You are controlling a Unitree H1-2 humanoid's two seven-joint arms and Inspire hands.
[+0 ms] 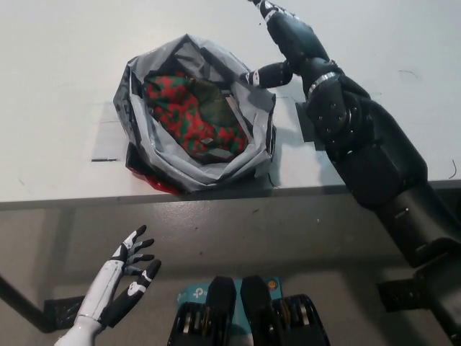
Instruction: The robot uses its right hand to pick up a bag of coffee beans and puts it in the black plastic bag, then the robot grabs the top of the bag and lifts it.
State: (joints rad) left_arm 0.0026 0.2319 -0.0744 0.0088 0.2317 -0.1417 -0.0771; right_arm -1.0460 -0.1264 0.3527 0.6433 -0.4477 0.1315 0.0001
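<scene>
The black plastic bag (186, 162) sits open on the white table (57, 72), its grey inner lining folded outward. Inside it lies the red and green patterned coffee bean bag (189, 115). My black right hand (284, 40) hovers open just right of the bag's upper right rim, fingers spread, with one fingertip close to the rim and nothing held. My white left hand (126, 277) rests open below the table's front edge at the lower left.
The table's front edge (72, 198) runs across the middle of the picture, with grey floor below it. A dark tape mark (104, 159) lies left of the bag. A dark patch (308, 130) on the table sits beside my right forearm.
</scene>
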